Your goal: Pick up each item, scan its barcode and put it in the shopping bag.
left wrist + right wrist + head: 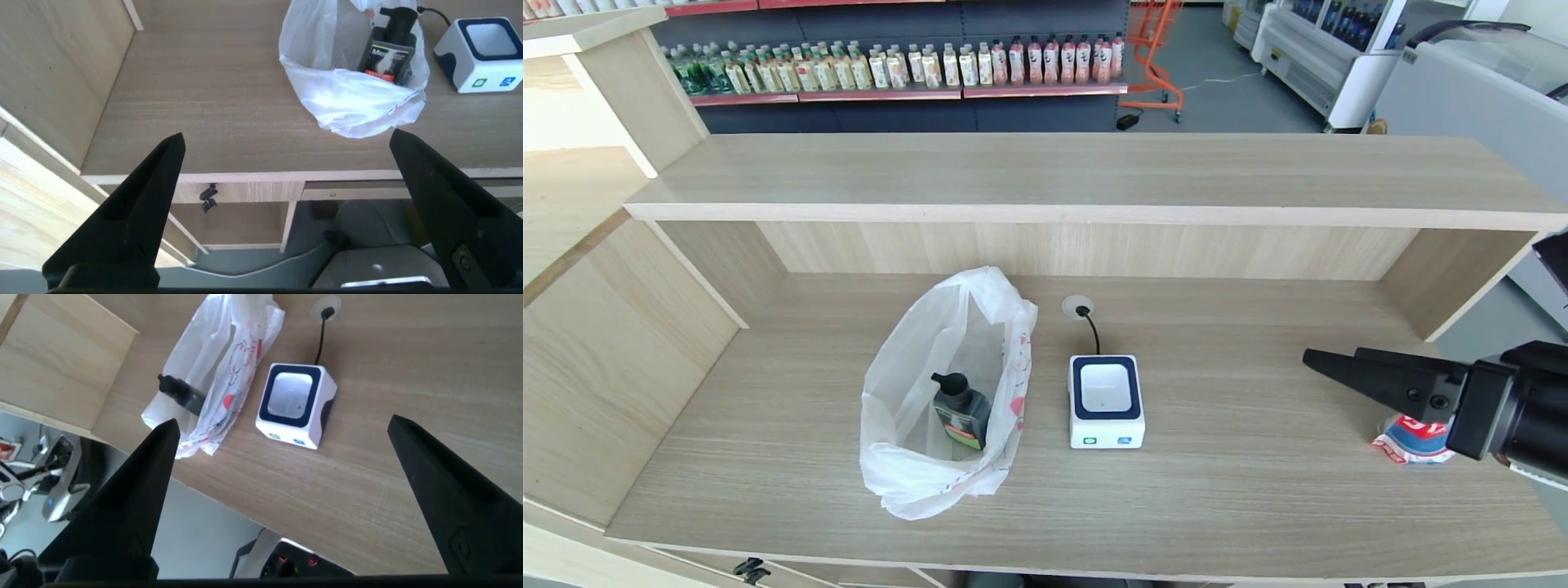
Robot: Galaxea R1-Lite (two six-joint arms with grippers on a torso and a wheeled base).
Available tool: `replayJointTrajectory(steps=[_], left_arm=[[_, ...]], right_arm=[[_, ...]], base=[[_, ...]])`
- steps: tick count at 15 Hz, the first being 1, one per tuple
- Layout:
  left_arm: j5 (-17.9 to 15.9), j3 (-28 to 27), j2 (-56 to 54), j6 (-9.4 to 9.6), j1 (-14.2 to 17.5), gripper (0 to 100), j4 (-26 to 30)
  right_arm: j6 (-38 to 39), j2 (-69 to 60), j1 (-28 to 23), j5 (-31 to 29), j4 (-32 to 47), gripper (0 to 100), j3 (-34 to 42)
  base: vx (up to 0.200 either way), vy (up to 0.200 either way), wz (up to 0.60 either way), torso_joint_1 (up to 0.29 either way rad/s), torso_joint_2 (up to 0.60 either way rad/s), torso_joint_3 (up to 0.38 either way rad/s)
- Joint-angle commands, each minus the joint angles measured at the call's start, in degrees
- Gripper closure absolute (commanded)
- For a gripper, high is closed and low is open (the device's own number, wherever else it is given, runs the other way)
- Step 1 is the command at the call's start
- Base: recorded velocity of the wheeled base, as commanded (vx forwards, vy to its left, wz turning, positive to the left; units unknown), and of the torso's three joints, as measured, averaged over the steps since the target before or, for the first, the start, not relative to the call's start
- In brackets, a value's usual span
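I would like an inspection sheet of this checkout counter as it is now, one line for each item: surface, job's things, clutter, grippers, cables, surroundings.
Surface: wooden counter with a raised back ledge.
Job's things: white shopping bag open, a dark bottle inside; scanner beside the bag, on the robot's right of it; red, white and blue packet at the counter's right end, partly hidden.
Clutter: nothing seen.
Grippers: left gripper jaws open, empty, above the counter's near edge; right gripper jaws open, empty, over the packet's area.
Cables: black cable from the scanner's back into a hole in the counter.
Surroundings: shelf of drink bottles, orange trolley, freezers.
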Motion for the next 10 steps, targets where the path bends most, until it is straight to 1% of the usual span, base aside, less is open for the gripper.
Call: replayJointTrajectory(steps=[1,4,6,8,9,10], left_arm=[[0.0,0.0,0.1,0.07,0.0,0,0.0],[0.0,0.0,0.0,0.24,0.0,0,0.0],[0.0,0.0,0.0,0.24,0.0,0,0.0],[0.0,0.0,0.1,0.24,0.0,0,0.0],[0.0,0.0,0.1,0.15,0.0,0,0.0],[0.0,0.0,0.1,0.24,0.0,0,0.0]], right_arm=[[0.0,0.4,0.0,0.0,0.0,0,-0.2],[0.1,0.4,-0.1,-0.1,0.0,0,0.3],[0.1,0.8,-0.1,-0.1,0.0,0,0.3],[0.1,1.6,-2.8,-0.6,0.0,0,-0.2],[0.3,1.1,-5.2,-2.7,0.0,0,-1.3],[1.6,-0.1,-6.6,-3.4,0.7,0,-1.3]], base=[[-0.2,0.0,0.0,0.002,0.0,-0.002],[0.0,0.0,0.0,0.0,0.0,0.0],[0.0,-0.2,0.0,0.005,0.0,0.0],[0.0,-0.2,0.0,0.01,0.0,0.009],[0.0,-0.2,0.0,0.002,0.0,0.002],[0.0,-0.2,0.0,0.007,0.0,-0.007]])
